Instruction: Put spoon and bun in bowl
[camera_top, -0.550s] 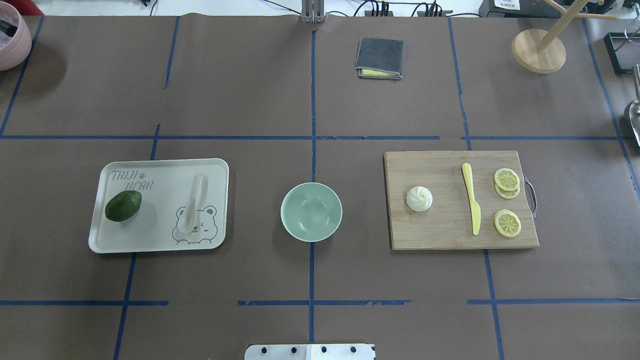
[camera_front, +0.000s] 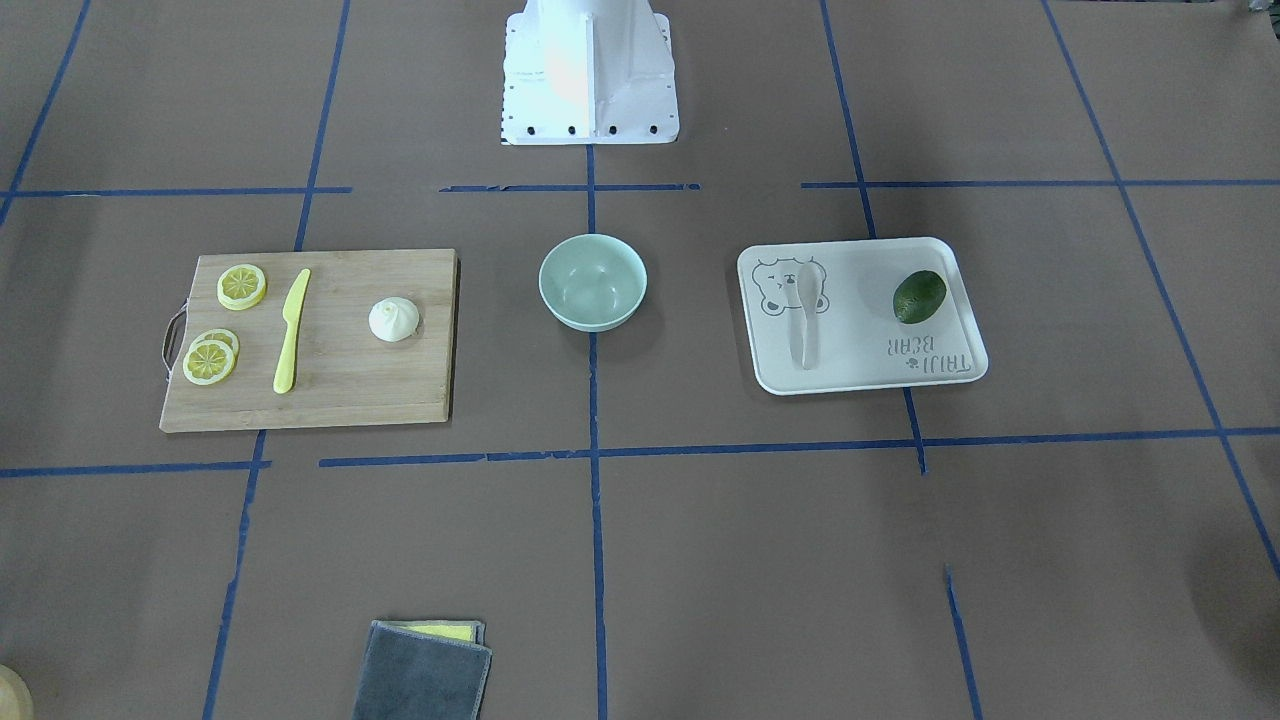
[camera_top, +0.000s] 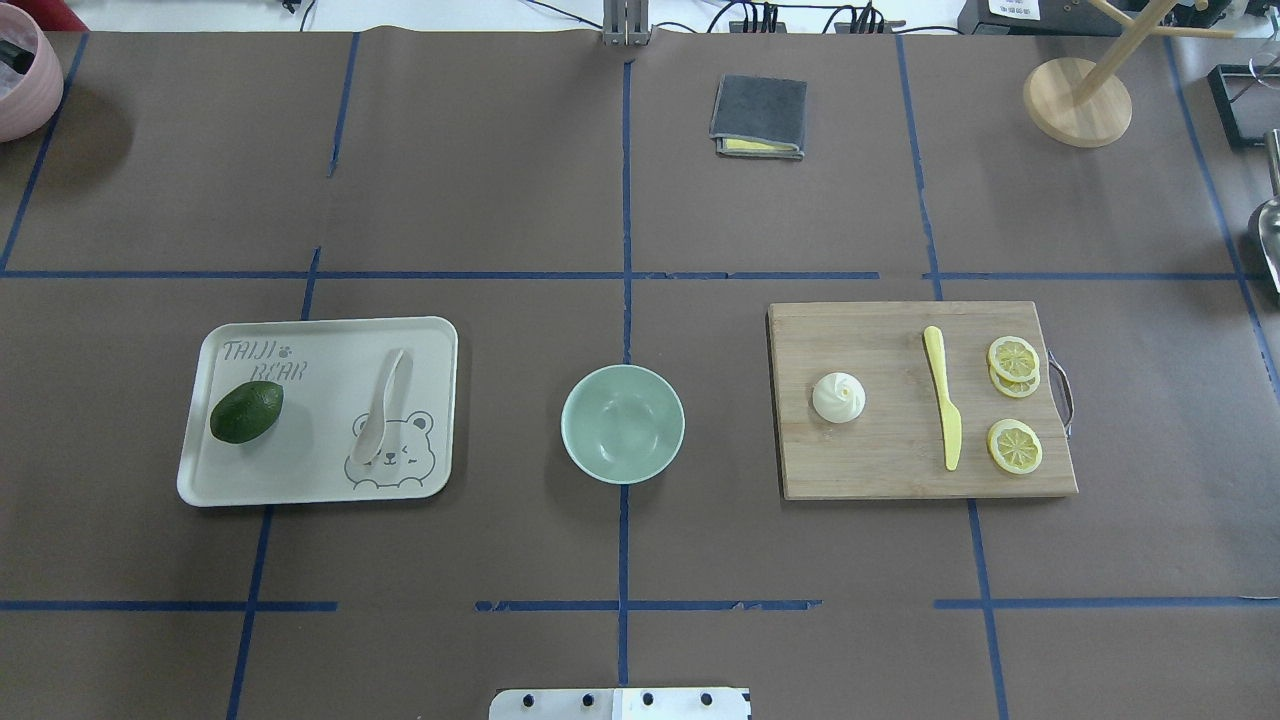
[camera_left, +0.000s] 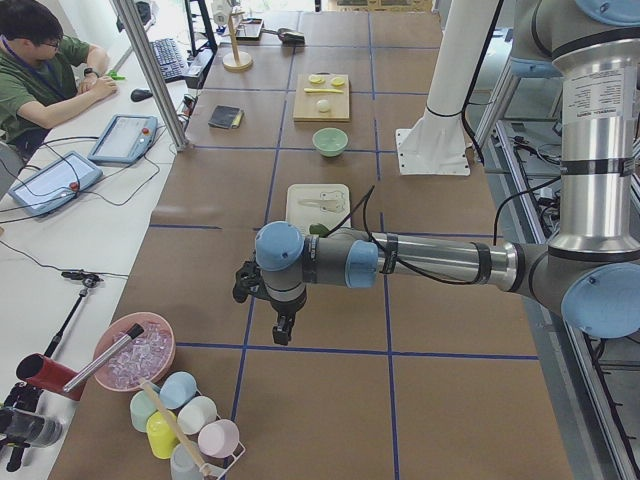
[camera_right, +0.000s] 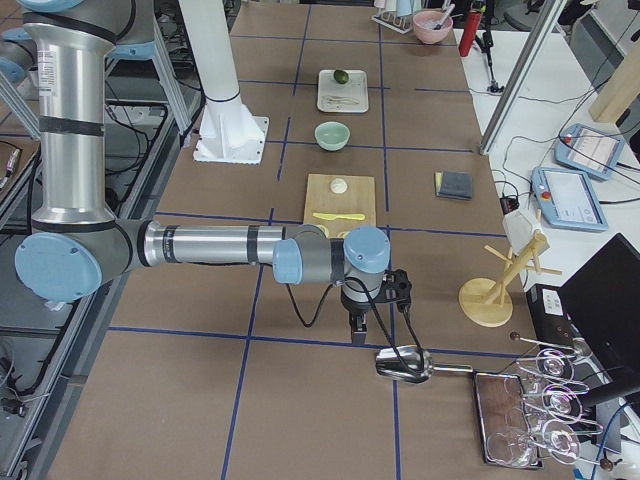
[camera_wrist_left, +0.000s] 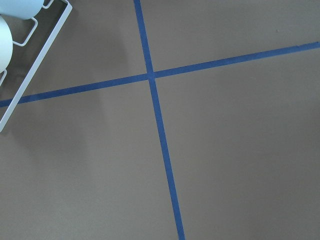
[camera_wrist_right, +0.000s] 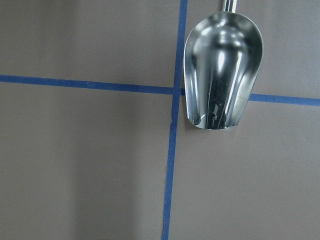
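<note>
Mint-green bowl (camera_top: 622, 430) sits mid-table between the white tray (camera_top: 320, 480), where the spoon (camera_top: 385, 405) lies, and the wooden board (camera_top: 880, 460) bearing the bun (camera_top: 838, 397). The left gripper (camera_left: 284, 330) and right gripper (camera_right: 358, 330) hang over brown paper, well apart from these. Whether their fingers are apart or together, I cannot tell.
</note>
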